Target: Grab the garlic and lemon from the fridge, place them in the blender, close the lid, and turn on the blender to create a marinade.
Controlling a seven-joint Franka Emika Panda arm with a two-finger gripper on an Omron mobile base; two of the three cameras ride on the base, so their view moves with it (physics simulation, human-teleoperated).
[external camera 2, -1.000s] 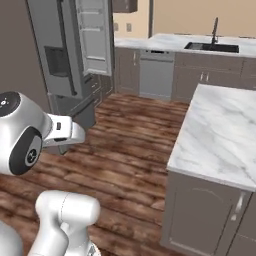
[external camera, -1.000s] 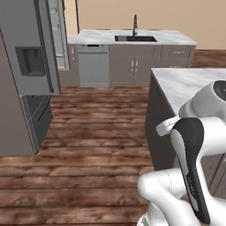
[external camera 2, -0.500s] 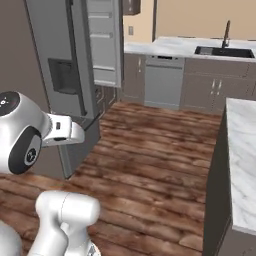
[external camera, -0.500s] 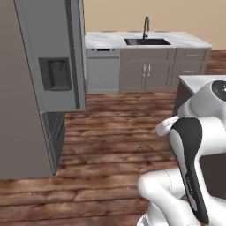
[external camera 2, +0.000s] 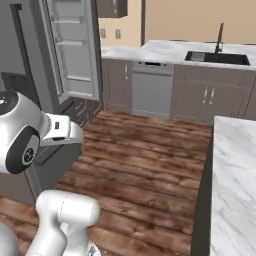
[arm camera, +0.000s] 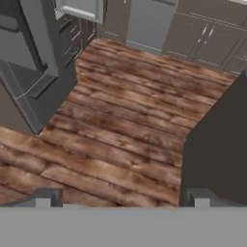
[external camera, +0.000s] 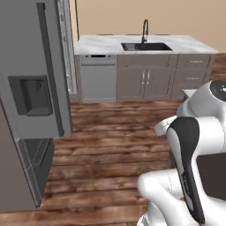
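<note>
The fridge (external camera: 31,110) fills the left of the left base view, its grey door with the dispenser panel close to the base, and a second door (external camera 2: 72,50) stands swung open, showing pale inner shelves in the right base view. The main risk, as I judge it, is the base or the folded arm clipping the near door edge or the open door while closing in, since the fridge sits just beside the robot's left flank and the arm's elbow juts out at that height. A second risk is the island tabletop (external camera 2: 235,185) on the right: its dark side wall looms near in the hand view, so a wide swing of the arm could strike it. A third is simply reaching blind: the garlic and lemon are presumably inside the fridge, but no picture lets me see them, so their shelf cannot be told yet. Across the wooden floor (arm camera: 130,120) stand the far cabinets, the dishwasher (external camera: 98,79) and the sink (external camera: 145,46), well apart from the robot.

The arm is folded up tight over the base, upper links raised, the hand pointing forward and down at the floor. The claw (arm camera: 120,198) is spread wide with nothing between its tips, hanging above bare boards between fridge and island.
</note>
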